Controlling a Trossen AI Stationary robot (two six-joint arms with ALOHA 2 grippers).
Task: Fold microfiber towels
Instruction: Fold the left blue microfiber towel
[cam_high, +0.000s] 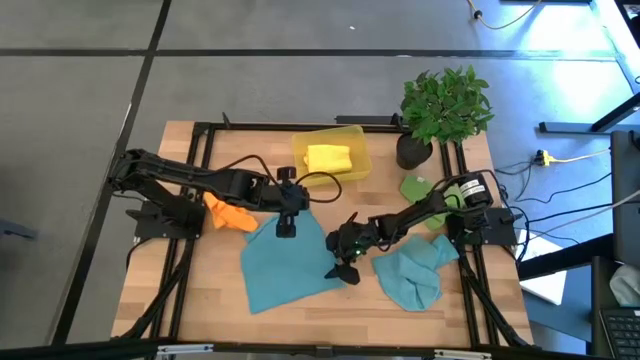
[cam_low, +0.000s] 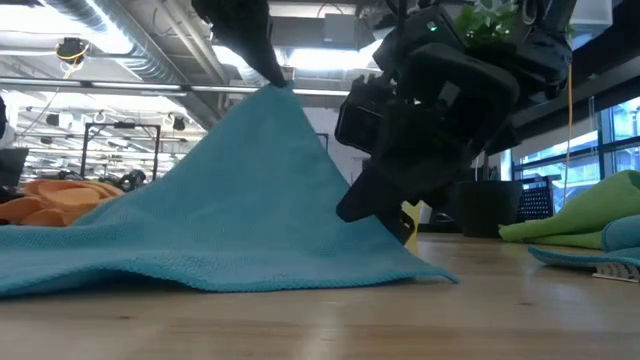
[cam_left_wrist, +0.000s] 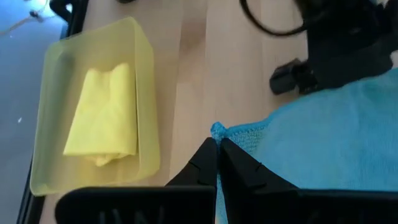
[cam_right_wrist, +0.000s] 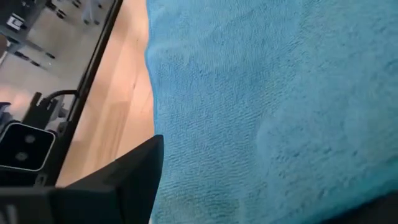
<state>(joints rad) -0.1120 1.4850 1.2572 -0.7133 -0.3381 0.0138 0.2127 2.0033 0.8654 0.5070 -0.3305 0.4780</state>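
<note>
The left gripper (cam_high: 285, 228), fingers clamped on a corner of the spread teal towel (cam_high: 285, 265) near the yellow bin (cam_high: 355, 140), lifts it to fold, while the right gripper (cam_high: 344, 262), fingers apart, hovers over its opposite edge.

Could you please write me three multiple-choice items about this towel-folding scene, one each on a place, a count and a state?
1. Where does the yellow towel lie?
A. Inside the yellow bin
B. Under the potted plant
C. Draped over the right arm

2. How many teal towels show on the table in the high view?
A. One
B. Two
C. Four

3. What is the left gripper doing?
A. Hanging open over the bin
B. Pinching a corner of the spread teal towel, lifted off the table
C. Holding the orange towel

Answers:
1. A, the folded cloth sits within the bin's walls.
2. B, the spread one, plus a crumpled teal towel nearer the right arm.
3. B, the low view shows the corner raised to a peak, the fingers closed on it.
</note>
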